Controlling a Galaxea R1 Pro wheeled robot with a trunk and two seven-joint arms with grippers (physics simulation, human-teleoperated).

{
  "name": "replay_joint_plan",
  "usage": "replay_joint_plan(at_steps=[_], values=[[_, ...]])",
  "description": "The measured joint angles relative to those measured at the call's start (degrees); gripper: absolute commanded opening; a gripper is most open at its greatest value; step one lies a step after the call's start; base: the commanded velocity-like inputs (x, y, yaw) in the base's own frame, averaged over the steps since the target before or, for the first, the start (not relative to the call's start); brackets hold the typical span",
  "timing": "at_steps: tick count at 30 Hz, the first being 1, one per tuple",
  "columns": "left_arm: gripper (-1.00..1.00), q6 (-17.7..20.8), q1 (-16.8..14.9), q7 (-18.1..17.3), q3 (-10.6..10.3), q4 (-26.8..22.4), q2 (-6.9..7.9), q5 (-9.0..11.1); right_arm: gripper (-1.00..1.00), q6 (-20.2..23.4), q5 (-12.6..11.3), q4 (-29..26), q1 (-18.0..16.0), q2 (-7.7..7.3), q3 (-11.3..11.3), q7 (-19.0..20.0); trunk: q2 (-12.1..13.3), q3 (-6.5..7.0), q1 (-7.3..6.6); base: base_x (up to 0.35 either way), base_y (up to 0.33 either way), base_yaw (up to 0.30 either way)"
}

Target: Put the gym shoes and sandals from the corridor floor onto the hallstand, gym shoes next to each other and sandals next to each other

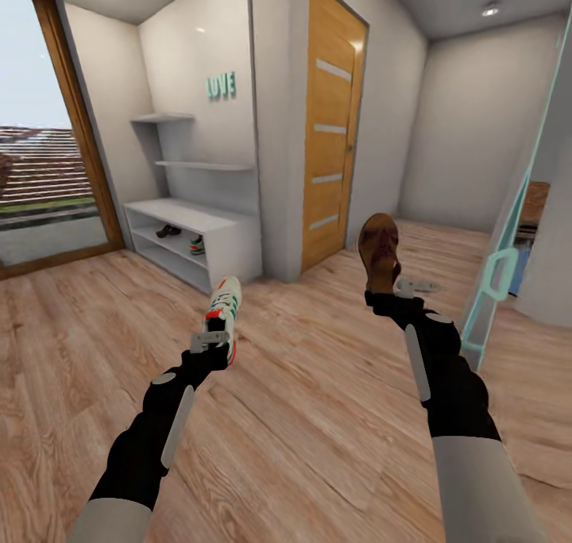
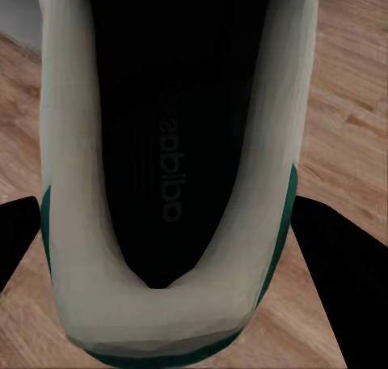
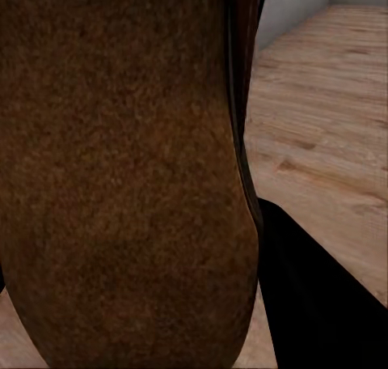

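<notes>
In the head view my left gripper [image 1: 213,341] is shut on a white gym shoe [image 1: 225,306] with green stripes, held above the corridor floor [image 1: 318,424]. The left wrist view looks into that gym shoe's [image 2: 174,167] dark opening, with black fingers [image 2: 339,288] at both sides. My right gripper [image 1: 387,292] is shut on a dark brown sandal [image 1: 379,248], held upright. In the right wrist view the sandal's sole [image 3: 121,175] is very close. The hallstand [image 1: 230,249] stands at the back left. On its shelf lie another sandal [image 1: 168,230] and another gym shoe [image 1: 197,245].
A wooden door [image 1: 330,130] is set in the wall right of the hallstand. A glass door with a teal handle [image 1: 496,277] stands close on my right. A large window [image 1: 40,146] is on the left. Open plank floor lies between me and the hallstand.
</notes>
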Motion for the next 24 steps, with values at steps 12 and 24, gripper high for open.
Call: replay_joint_plan(at_steps=[12, 24], values=[[-1.00, -0.01, -0.01, 0.00, 0.00, 0.01, -0.01, 0.00, -1.00, 0.01, 0.03, -0.01, 0.02, -0.01, -0.07, 0.00, 0.00, 0.00, 0.00, 0.282, 0.229, 0.162], [-1.00, -0.01, -0.01, -0.03, 0.00, 0.01, -0.01, 0.07, -1.00, -0.43, 0.11, -0.01, 0.05, -0.01, -0.09, 0.00, 0.00, 0.00, 0.00, 0.282, 0.229, 0.002]])
